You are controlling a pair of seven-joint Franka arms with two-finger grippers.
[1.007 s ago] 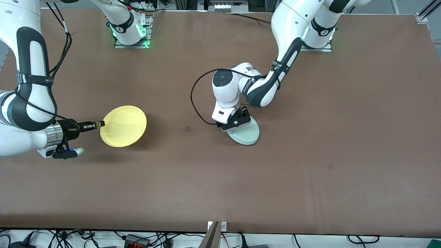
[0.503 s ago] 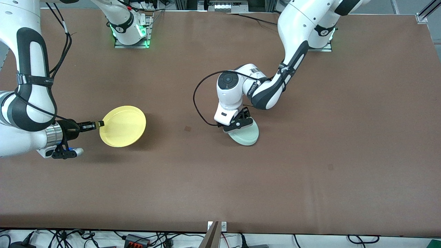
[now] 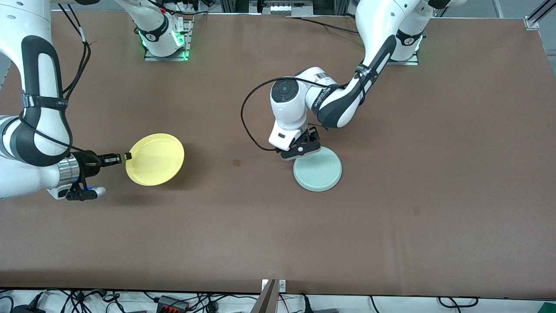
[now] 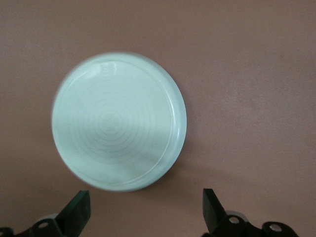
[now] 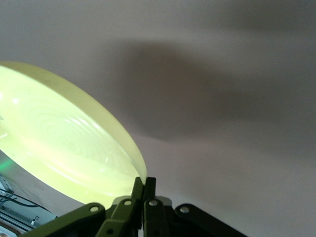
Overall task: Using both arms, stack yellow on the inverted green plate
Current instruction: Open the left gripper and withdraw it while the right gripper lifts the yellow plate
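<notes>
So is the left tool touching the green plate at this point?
Apart. In the left wrist view the left tool stands open with brown table showing between both fingertips and the rim of the green plate, which lies upside down on the table.

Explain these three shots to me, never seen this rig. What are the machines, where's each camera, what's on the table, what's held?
Two white robot arms stand at a brown table, each ending in a black two-finger gripper. The wide picture comes from a high camera facing the robots, so their bases sit along its top edge. The other two come from cameras mounted on each arm's wrist, looking past the fingers.

The green plate lies upside down on the table near the middle, its ringed underside showing in the left wrist view. The left gripper is over the plate's edge, open, holding nothing.

The right gripper is shut on the rim of the yellow plate and holds it in the air, toward the right arm's end of the table, its shadow below.
</notes>
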